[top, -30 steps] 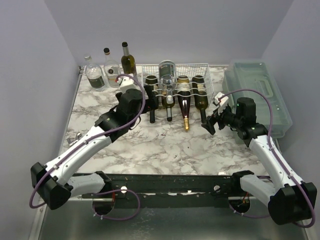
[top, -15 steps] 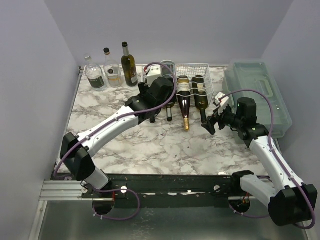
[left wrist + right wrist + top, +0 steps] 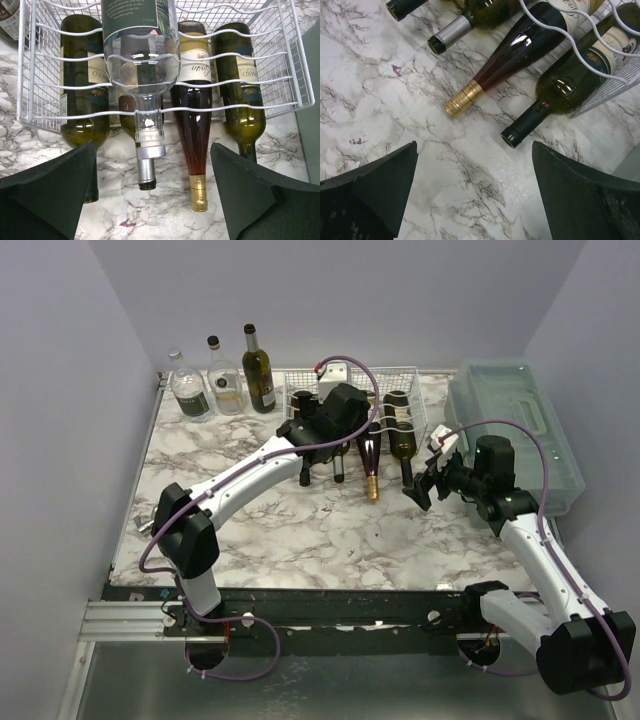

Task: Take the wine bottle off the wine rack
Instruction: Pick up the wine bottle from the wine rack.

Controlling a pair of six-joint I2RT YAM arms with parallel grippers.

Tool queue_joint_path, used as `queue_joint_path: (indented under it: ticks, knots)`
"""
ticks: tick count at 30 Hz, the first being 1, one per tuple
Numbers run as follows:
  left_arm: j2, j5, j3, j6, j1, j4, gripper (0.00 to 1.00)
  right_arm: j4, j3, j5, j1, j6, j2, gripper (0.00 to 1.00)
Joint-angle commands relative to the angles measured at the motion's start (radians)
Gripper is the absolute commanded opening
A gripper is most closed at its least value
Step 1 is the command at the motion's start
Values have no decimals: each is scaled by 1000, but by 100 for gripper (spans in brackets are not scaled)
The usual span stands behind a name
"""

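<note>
The white wire wine rack (image 3: 398, 371) stands at the back middle of the table. In the left wrist view the rack (image 3: 295, 75) holds a clear bottle with a silver neck (image 3: 145, 165) on top. Below lie a dark red bottle with a gold cap (image 3: 197, 150) and green bottles at left (image 3: 82, 100) and right (image 3: 242, 100). My left gripper (image 3: 152, 200) is open and empty above the necks in front of the rack; it also shows in the top view (image 3: 312, 435). My right gripper (image 3: 420, 485) is open and empty by the rightmost green bottle's neck (image 3: 525, 122).
Three bottles stand at the back left: a dark one (image 3: 258, 370) and two clear ones (image 3: 222, 380), (image 3: 186, 388). A translucent green-grey plastic box (image 3: 515, 430) with a handle lies along the right edge, beside the right arm.
My left arm has swung right and stretched out, from the rack's left side to over the bottle necks at its front. The right arm has not moved.
</note>
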Motion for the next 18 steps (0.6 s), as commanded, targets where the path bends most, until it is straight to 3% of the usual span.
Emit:
queue_joint_path:
  ticks: [1,18]
  knots:
    - [42,0,61,57,-6,-15,99,-19,-4,-25,-5,-9,-22,99]
    - [167,32,120,138,28,11,95,-22,-4,-29,-5,-10,-36,99]
